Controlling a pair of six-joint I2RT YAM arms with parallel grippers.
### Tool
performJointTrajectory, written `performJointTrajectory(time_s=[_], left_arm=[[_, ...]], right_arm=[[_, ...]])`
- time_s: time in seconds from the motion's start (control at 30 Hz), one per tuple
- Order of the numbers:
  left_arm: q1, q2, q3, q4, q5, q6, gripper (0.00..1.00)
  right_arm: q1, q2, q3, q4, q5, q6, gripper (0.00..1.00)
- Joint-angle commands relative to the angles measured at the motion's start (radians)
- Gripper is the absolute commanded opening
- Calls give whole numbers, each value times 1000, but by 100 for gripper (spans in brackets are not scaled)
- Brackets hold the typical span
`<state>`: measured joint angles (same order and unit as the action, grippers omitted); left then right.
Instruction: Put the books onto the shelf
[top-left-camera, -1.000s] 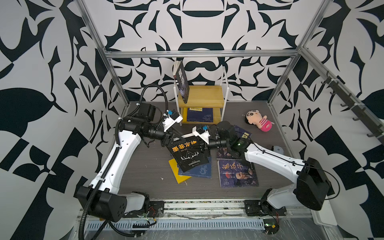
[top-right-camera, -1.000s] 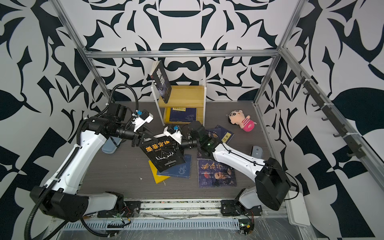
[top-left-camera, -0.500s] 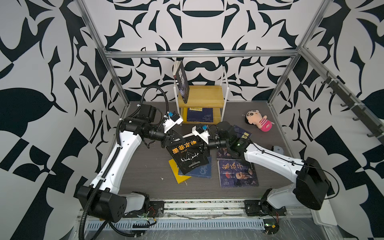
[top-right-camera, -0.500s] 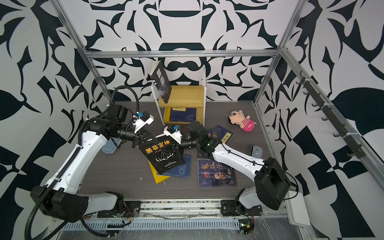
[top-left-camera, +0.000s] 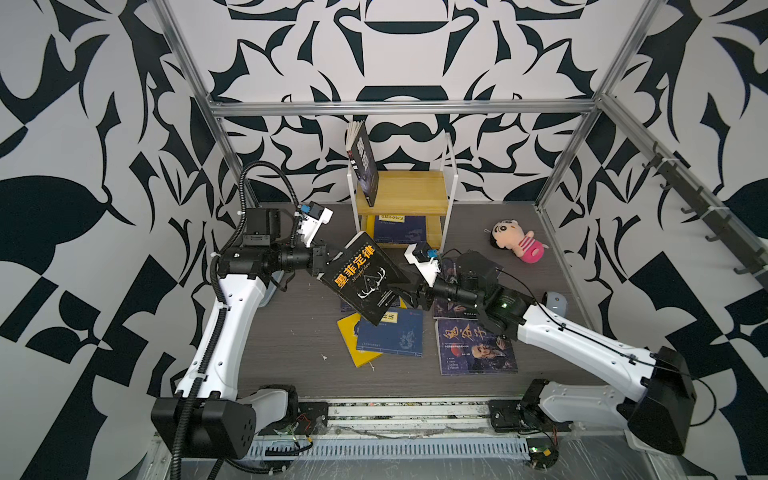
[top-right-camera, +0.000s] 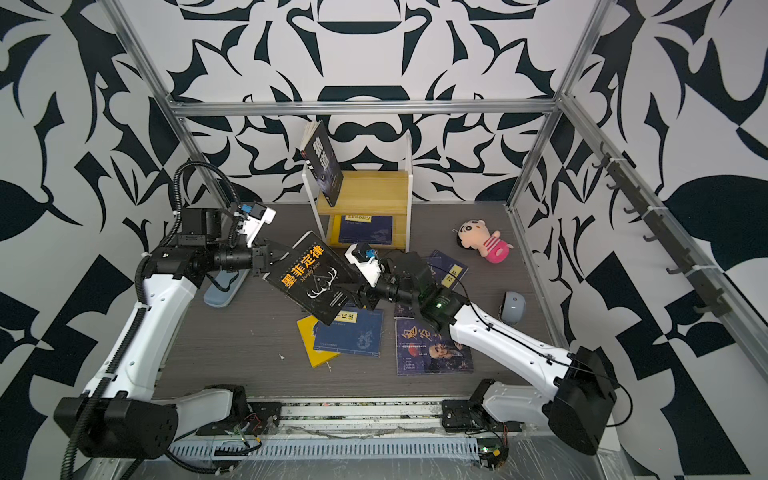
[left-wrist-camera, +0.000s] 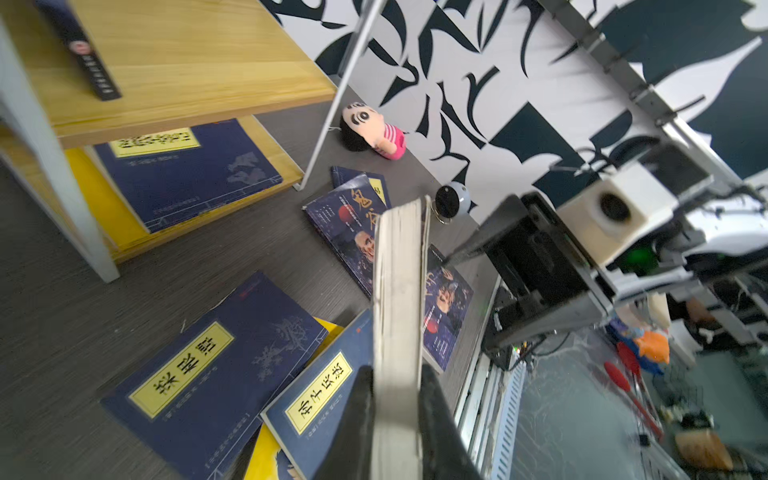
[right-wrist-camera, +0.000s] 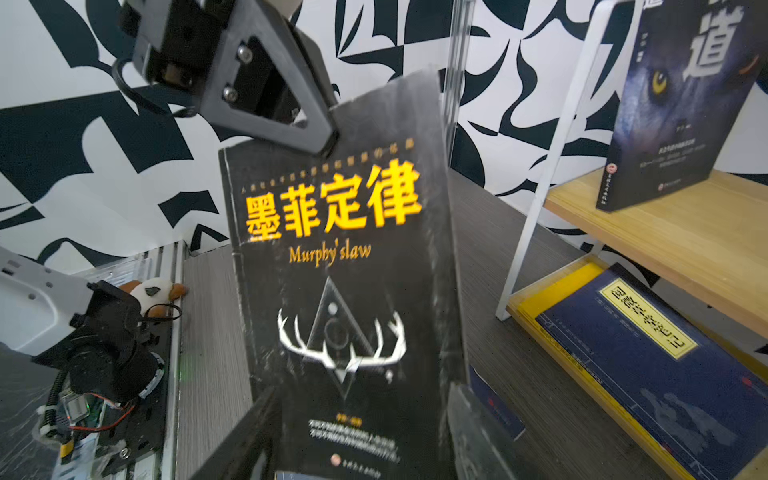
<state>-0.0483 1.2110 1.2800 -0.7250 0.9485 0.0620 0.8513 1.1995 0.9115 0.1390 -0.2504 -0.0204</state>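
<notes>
A black book with white antlers (top-left-camera: 365, 278) (top-right-camera: 311, 278) (right-wrist-camera: 345, 291) hangs tilted above the table. My left gripper (top-left-camera: 328, 259) (top-right-camera: 276, 259) (left-wrist-camera: 395, 374) is shut on its upper edge. My right gripper (top-left-camera: 405, 291) (top-right-camera: 357, 295) (right-wrist-camera: 363, 395) is open, its fingers (right-wrist-camera: 469, 419) standing apart on either side of the book's lower end. The shelf (top-left-camera: 401, 191) (top-right-camera: 365, 191) stands at the back. A dark wolf-cover book (top-left-camera: 363, 162) leans on its top board and a navy book (top-left-camera: 399, 228) lies on its lower one. A navy book (top-left-camera: 390, 336), a yellow one (top-left-camera: 353, 336) and an old-man portrait book (top-left-camera: 476, 349) lie on the table.
A pink-striped plush doll (top-left-camera: 515, 245) lies at the back right. A grey mouse (top-right-camera: 513, 307) sits near the right wall and a blue-grey case (top-right-camera: 222, 291) near the left arm. Another navy book (top-right-camera: 449, 270) lies behind my right arm. Metal frame posts flank the shelf.
The right gripper has opened off the black book. The left gripper has closed on it and carried it up and back toward the shelf, tilting it.
</notes>
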Motion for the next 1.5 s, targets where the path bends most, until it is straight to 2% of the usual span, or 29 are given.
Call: performJointTrajectory(time_s=[0.0, 0.13, 0.27, 0.5, 0.6, 1.13, 1.23, 1.47], left_arm=[[56, -34, -42, 203, -42, -327, 0], [121, -42, -86, 308, -125, -564, 0], [162, -44, -104, 327, -179, -673, 0], [213, -75, -207, 438, -166, -844, 0], [214, -81, -216, 443, -176, -840, 0], [214, -90, -239, 444, -207, -876, 0], [214, -92, -240, 445, -210, -877, 0], [214, -102, -243, 446, -212, -873, 0]], right_arm=[[70, -27, 10, -22, 238, -44, 65], [147, -8, 14, 5, 393, -63, 65], [233, 29, 34, 14, 563, -139, 65], [300, 123, 55, 101, 669, -242, 65], [305, 167, 71, 161, 659, -251, 65], [311, 479, 396, 77, 704, -343, 65], [311, 526, 452, 68, 730, -372, 62], [315, 630, 565, 52, 840, -427, 41]])
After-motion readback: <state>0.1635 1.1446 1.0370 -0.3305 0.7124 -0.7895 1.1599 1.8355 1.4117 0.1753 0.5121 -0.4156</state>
